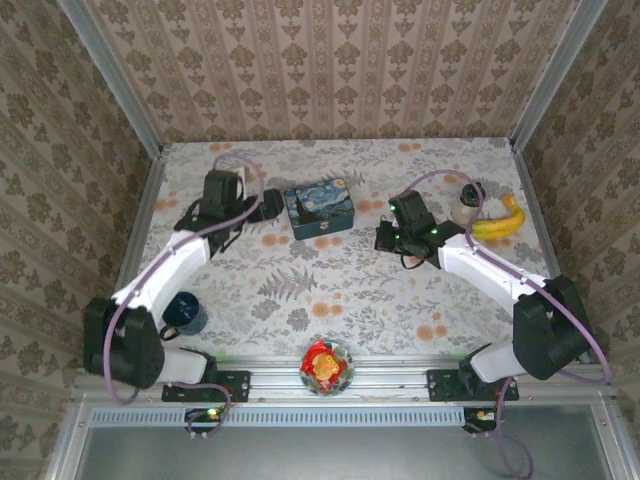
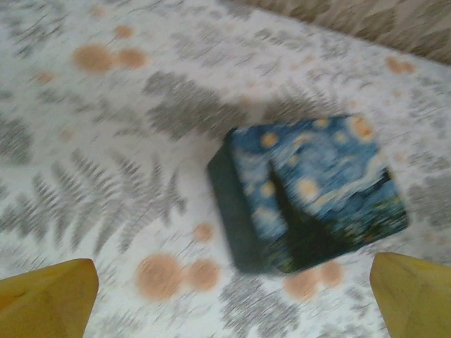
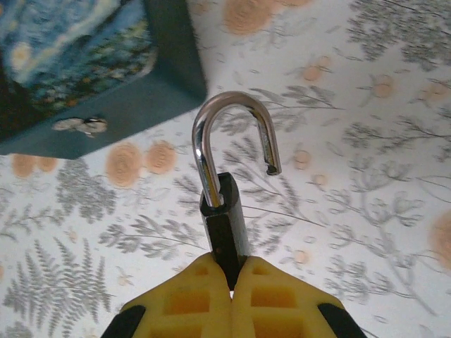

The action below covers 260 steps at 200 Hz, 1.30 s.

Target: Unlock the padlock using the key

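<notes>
Looks almost done. Gripped tight by its black body between the yellow pads (image 3: 176, 303) of the right jaws, at the bottom middle of the right wrist view: the tiny black-and-silver metal padlock (image 3: 224, 211). Standing upright there, and seemingly lifted off the white flowery bench (image 3: 366, 232). Up top, the shiny silver hoop (image 3: 232, 130) swung open, with one end down in the black body and the other end hanging free in the air. So, judged unlocked already. Cannot tell where the key is. In the upper left of that same view, a corner of the blue starry-night painted tin box (image 3: 91, 70), with a small metal clasp (image 3: 81, 125) on its side, close to the padlock but not touching it. In the top view, too small to make out the padlock itself, but held a little right of the middle, well apart from the yellow banana (image 1: 500, 220) at the far right. Over in the left wrist view, two yellow fingertips (image 2: 42, 299) of the left jaws in the bottom corners, spread wide apart and holding nothing, with the blurry tin box in the middle right of the frame. From above, sitting just beside the left side of that tin box, in the upper middle of the frame. Not much left to do, at a guess: maybe only setting the open padlock down on the bench and letting go.
</notes>
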Available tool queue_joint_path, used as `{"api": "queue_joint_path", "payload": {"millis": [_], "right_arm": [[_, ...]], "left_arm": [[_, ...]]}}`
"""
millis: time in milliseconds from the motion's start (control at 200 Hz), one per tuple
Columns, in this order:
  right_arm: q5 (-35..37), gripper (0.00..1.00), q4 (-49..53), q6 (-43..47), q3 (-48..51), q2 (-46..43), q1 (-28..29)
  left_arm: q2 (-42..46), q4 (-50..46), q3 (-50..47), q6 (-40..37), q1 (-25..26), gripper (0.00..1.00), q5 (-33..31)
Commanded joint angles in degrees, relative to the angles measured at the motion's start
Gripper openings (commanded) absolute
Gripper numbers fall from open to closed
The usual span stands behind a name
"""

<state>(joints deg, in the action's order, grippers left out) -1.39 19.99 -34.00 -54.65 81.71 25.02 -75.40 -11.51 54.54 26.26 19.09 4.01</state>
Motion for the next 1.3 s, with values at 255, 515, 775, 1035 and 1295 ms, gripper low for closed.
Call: {"api": "queue_joint_path", "payload": {"millis": [255,515,775,1035,1295], "right_arm": [[-12.5,0.0,-2.6,5.9,4.3,5.0,-7.0],[-15.0,0.02,-4.2,5.8,0.4,14.0,-7.6],[-12.3,0.2,-3.1,4.7,0.0,16.8,-10.2],[-7.6,0.43,1.0,7.4,0.3,11.9,-10.9],[2.2,0.61,0.8,9.4,5.1,-5.2,-10.9]], "left_arm": [[17.2,2.6,-19.3,-2.6,-8.0,1.0,-5.4],[19.7,4.6,-23.4,-3.3,-12.5,1.0,-1.7],[20.9,6.5,-24.4,-3.8,-14.1,1.0,-1.1],[23.9,9.6,-24.8,-4.9,-14.9,1.0,-2.7],[25.0,13.6,-25.2,-9.9,-14.9,1.0,-4.8]]}}
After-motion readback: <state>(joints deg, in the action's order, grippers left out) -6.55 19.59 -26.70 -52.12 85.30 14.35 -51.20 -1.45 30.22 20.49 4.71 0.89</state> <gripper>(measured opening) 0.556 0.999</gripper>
